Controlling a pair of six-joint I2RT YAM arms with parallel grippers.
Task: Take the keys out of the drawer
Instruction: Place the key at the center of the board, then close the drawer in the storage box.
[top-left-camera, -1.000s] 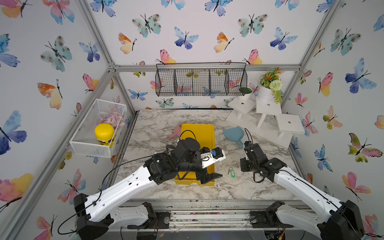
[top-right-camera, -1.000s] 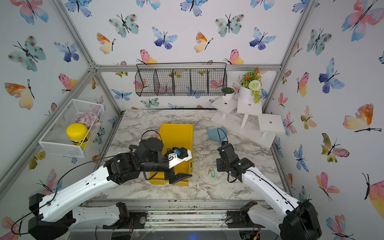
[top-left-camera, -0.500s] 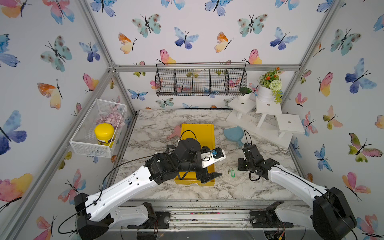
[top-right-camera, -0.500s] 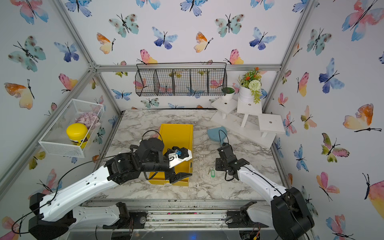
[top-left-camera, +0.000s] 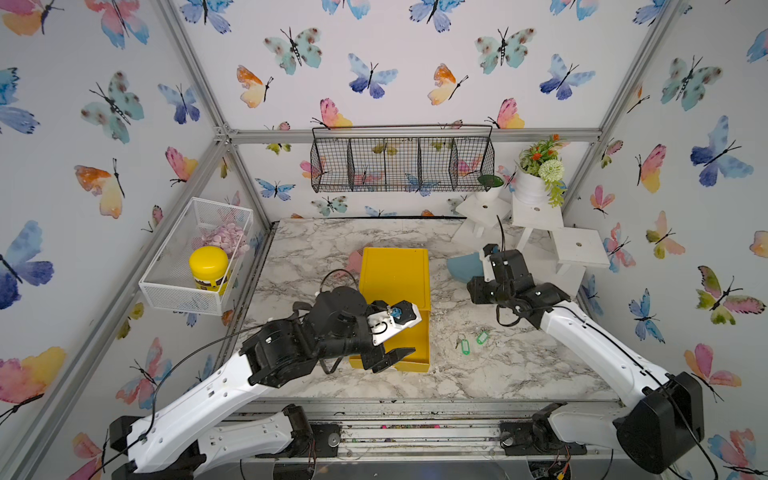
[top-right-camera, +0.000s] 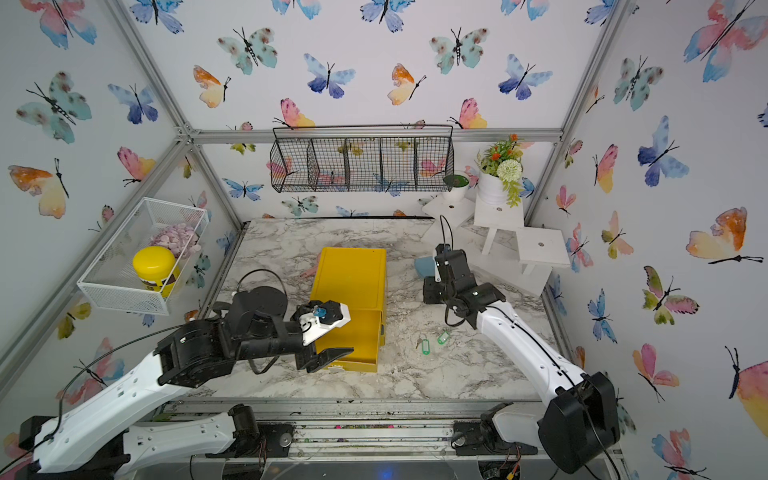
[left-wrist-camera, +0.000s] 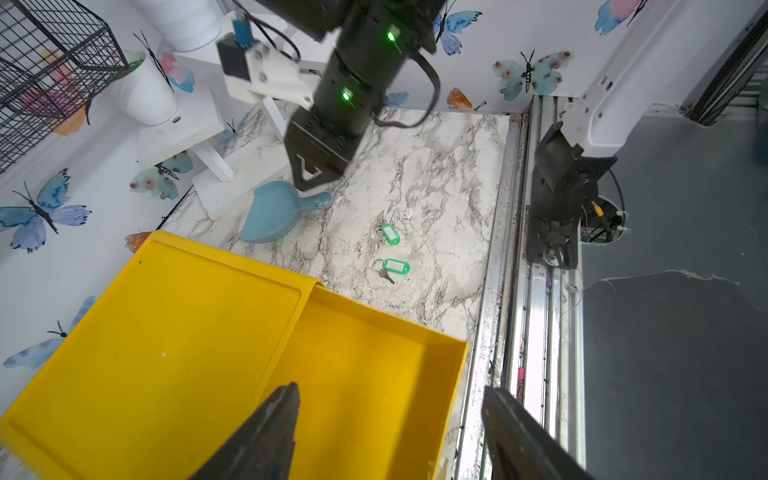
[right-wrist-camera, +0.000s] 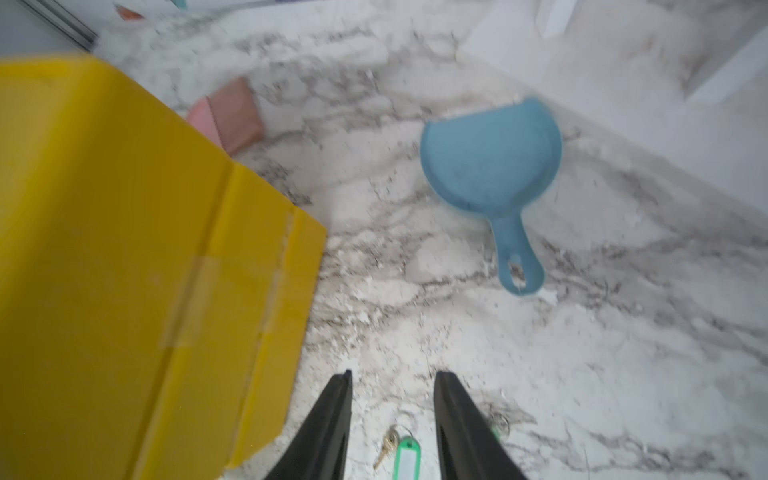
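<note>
The yellow drawer stands pulled out of its yellow cabinet toward the table's front. Its floor shows bare in the left wrist view. My left gripper hovers open over the drawer with nothing between its fingers. Two keys with green tags lie on the marble right of the drawer. My right gripper hangs open and empty above the table, behind the keys. One green-tagged key shows between its fingers, down on the marble.
A blue dustpan lies behind the right gripper, and a pink thing lies left of the cabinet. White stands with a flower pot fill the back right corner. A mesh basket holds a yellow-lidded jar on the left wall.
My right gripper has opened, left a second green-tagged key on the marble and drawn up and back toward the dustpan. My left gripper has narrowed a little and moved left.
</note>
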